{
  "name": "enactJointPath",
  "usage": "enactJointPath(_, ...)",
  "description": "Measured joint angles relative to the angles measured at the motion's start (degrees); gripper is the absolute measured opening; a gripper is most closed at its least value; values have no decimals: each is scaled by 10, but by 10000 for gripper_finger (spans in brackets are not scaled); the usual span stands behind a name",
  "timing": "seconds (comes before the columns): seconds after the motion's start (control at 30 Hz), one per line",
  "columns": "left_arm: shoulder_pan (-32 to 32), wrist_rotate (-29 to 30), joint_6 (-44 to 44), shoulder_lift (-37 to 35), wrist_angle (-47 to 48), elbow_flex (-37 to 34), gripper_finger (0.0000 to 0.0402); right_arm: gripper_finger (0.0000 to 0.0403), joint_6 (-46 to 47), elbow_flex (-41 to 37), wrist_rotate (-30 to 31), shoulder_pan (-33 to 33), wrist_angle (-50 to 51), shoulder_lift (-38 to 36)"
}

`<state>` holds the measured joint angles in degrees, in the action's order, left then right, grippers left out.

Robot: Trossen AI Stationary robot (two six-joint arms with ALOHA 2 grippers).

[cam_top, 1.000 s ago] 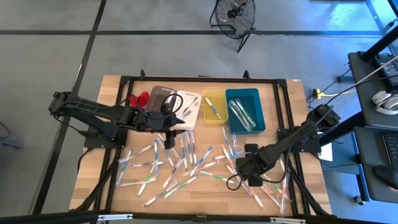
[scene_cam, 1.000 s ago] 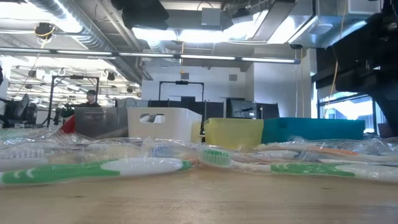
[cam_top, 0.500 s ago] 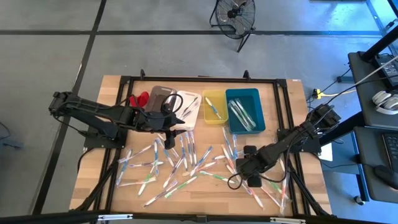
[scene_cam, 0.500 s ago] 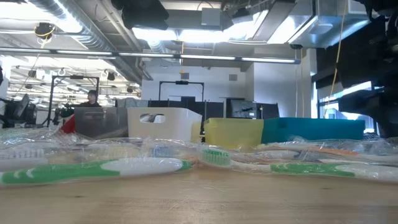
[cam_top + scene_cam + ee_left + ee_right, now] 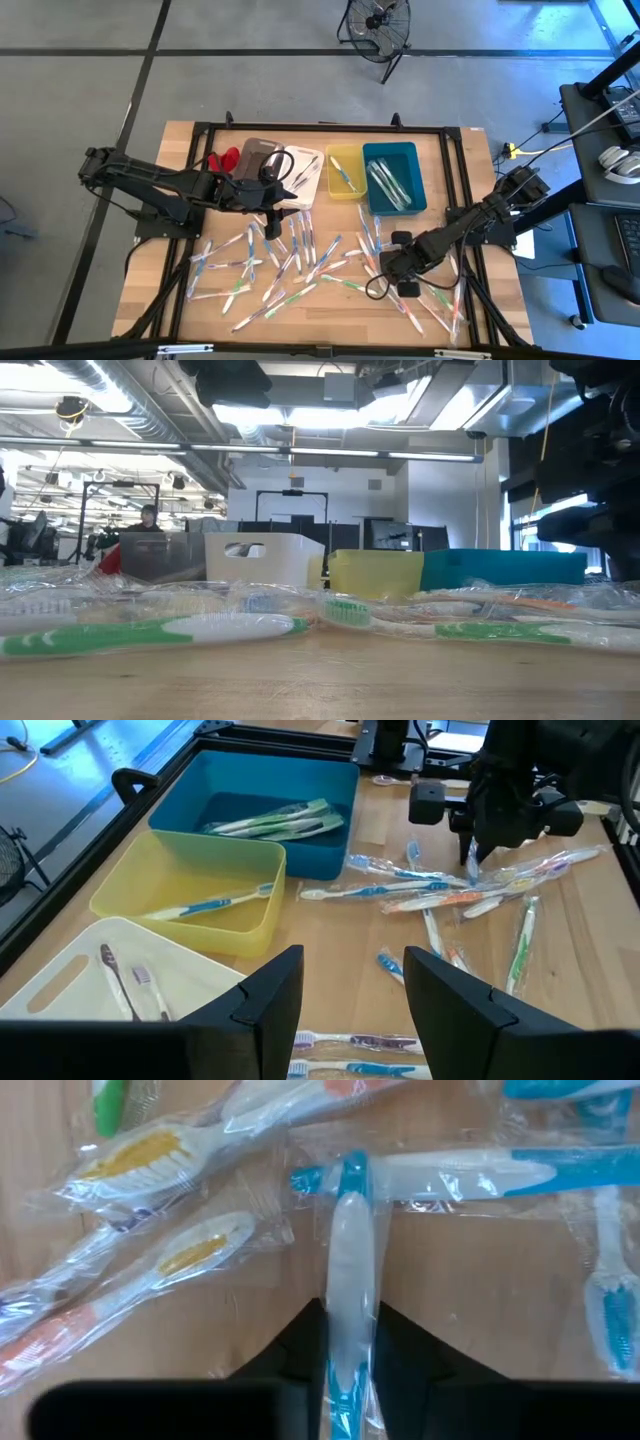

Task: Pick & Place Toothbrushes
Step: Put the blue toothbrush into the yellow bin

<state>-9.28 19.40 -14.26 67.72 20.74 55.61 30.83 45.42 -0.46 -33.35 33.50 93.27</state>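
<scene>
The right gripper [image 5: 350, 1365] pinches a blue-and-white wrapped toothbrush [image 5: 349, 1270] — low over the table [image 5: 180, 290], among the scattered toothbrushes [image 5: 290, 262] near the teal bin [image 5: 392, 177]. The left gripper [image 5: 345, 990] hangs open above the white bin [image 5: 302, 172].

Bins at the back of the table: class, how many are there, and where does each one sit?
4, in a row: grey bin nearest the left arm, then white bin, yellow bin, and teal bin nearest the right arm.

Wooden table [image 5: 470, 160] — four bins [image 5: 392, 176] along its far side, wrapped toothbrushes [image 5: 290, 262] scattered across the near half.
</scene>
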Motion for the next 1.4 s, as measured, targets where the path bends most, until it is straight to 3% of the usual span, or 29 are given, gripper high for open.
enactJointPath(0.3, 0, -13, 0, 0, 0, 0, 169, 50, 5, 10, 7, 3, 22, -9)
enactJointPath(0.73, 0, -26, -14, 0, -2, 0, 169, 50, 40, 187, 120, 2, 325, -13)
enactJointPath(0.87, -5, -26, 39, 12, -44, 1, 169, 50, 42, 254, 185, -4, 387, -14)
enactJointPath(1.17, -11, -82, 196, 91, -209, 1, 169, 50, -89, 380, 374, -14, 348, -15)
enactJointPath(1.4, -11, -90, 270, 146, -345, 1, 169, 50, -205, 423, 431, -12, 279, -16)
